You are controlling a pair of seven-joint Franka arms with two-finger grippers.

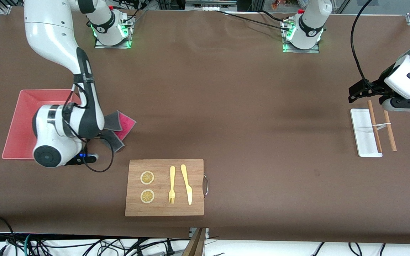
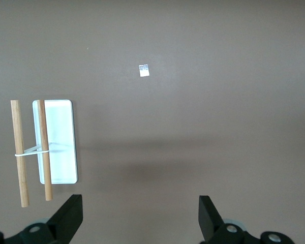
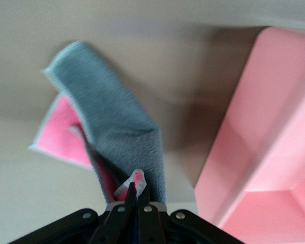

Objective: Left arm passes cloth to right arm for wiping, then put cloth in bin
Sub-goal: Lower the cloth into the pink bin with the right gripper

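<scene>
Right gripper (image 3: 136,195) up in the air beside the bin (image 1: 20,117), at the right arm's end of the table, fingers pressed together and pinching one edge of the cloth (image 1: 119,126). Cloth hanging free, folded on itself, grey face outward and magenta face showing inside the fold; seen from the front camera, spreading toward 3 o'clock from the wrist, off the table and outside the bin's walls. Bin resting on the brown table cover (image 1: 247,106), its one long wall just beside the hanging cloth.

Left gripper (image 2: 140,216) waiting aloft at the left arm's end of the table, fingers spread wide, nothing between them. On the table below it, a white tray (image 1: 363,133) with two wooden sticks (image 1: 381,126) joined by a white band, one lying across the tray's edge, the other on the cover alongside.

Wooden board (image 1: 164,206) at 6 o'clock on the table, nearest the front camera, bearing two lemon slices (image 1: 147,177), a yellow fork (image 1: 172,185) and a yellow knife (image 1: 187,185).
</scene>
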